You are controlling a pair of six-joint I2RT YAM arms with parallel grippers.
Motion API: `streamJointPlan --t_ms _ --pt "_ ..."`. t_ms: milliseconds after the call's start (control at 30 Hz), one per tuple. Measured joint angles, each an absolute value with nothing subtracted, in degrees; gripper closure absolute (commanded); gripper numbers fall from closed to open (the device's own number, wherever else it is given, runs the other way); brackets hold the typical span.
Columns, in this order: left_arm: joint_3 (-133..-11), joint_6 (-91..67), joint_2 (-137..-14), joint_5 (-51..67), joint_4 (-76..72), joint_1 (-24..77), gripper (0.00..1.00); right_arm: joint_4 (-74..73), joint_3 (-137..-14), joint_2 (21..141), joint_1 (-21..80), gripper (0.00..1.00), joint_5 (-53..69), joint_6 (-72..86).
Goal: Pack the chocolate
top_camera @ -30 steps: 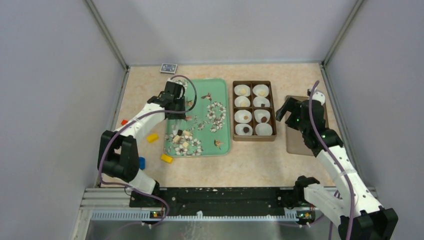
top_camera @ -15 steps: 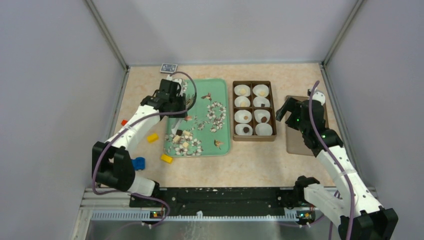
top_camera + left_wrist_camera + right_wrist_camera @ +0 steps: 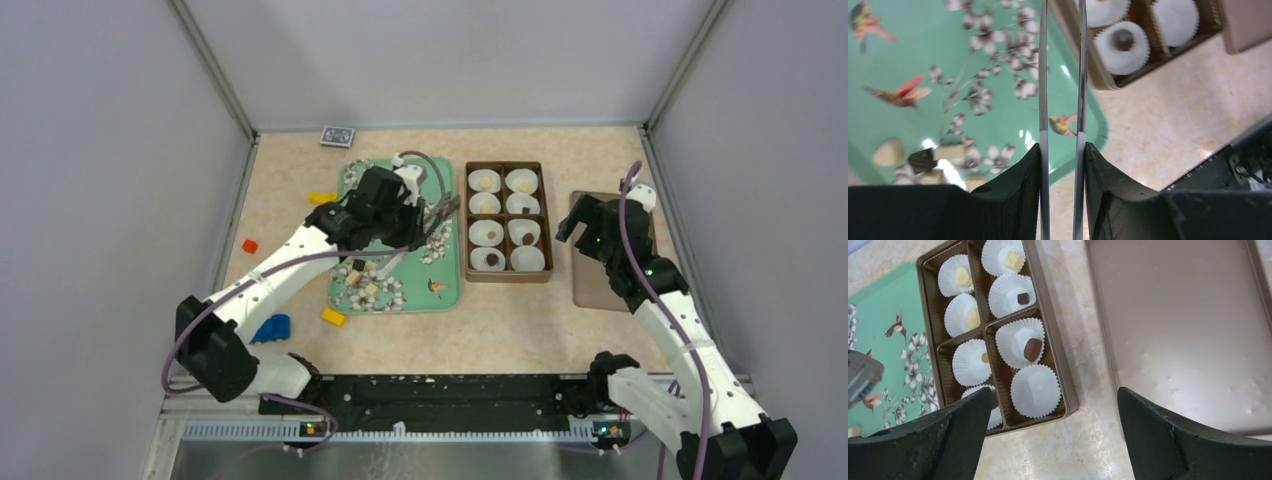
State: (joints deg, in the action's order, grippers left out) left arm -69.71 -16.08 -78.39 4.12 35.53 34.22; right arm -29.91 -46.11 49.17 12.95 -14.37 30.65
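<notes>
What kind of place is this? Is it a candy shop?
Probably a robot lab, not a shop: plain grey walls box in a table, two robot arms are bolted at its edge, with a green tray and chocolate box laid out.

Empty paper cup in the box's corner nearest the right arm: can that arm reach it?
Probably yes. The right tool hangs open beside the box, the empty cup lies uncovered, and the left tool is at the box's other side.
</notes>
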Motion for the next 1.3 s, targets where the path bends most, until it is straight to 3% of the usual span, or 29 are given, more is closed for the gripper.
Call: streamJointPlan --t_ms 633,1000,1300 --pt "-79.96 -15.73 -96.42 10.00 31.03 53.91 0.80 -32.34 -49.23 44.91 12.95 0.06 -18.35 31.03" --pt "-84.42 -15.64 -102.06 9.37 31.51 54.37 0.76 -32.60 -49.19 43.44 12.95 0.06 -19.33 30.89" --pt "-84.44 -15.27 -102.80 9.34 31.51 54.50 0.65 -32.40 -49.17 44.03 12.95 0.06 -19.27 30.65"
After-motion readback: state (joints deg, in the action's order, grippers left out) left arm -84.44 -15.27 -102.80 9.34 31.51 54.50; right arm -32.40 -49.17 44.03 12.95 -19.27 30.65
